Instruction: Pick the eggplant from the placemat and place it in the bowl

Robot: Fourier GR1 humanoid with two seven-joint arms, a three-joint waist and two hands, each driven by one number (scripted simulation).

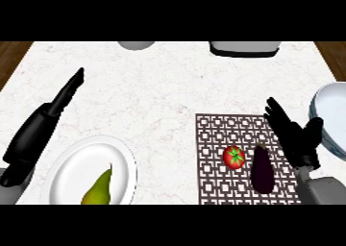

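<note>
A dark purple eggplant (262,169) lies lengthwise on the brown patterned placemat (218,139), beside a red tomato (234,156) to its left. The pale blue bowl (337,113) sits at the counter's right edge, partly cut off. My right hand (296,137) hovers open just right of the eggplant, fingers straight and pointing away over the mat's right border, not touching the eggplant. At the left, my left hand (41,132) is held open, its fingers stretched toward the far side of the counter.
A white plate (73,166) at the lower left carries a yellow-green pear (99,190). At the far edge stand a grey round object (137,45) and a dark-based appliance (244,48). Wooden floor shows beyond both counter corners.
</note>
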